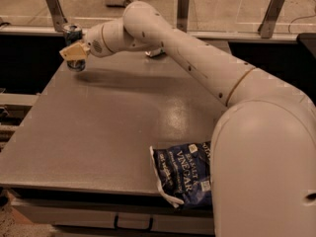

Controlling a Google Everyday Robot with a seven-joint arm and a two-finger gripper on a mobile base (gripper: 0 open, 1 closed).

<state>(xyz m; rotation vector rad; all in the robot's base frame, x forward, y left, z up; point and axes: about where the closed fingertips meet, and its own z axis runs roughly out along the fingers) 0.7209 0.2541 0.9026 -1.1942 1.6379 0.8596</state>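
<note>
My gripper (75, 52) is at the table's far left corner, its tan fingers (71, 51) shut around a dark drink can (73, 33). The can stands upright in the grip, its top above the fingers and its base just over the grey table (108, 127). The white arm reaches across the table from the lower right to that corner. A blue salt-and-vinegar chip bag (185, 174) lies flat at the table's near edge, partly hidden by the arm's base.
A small pale object (155, 52) lies on the far side of the table, partly behind the arm. A rail with metal posts (182, 6) runs behind the table. A dark gap borders the table's left side.
</note>
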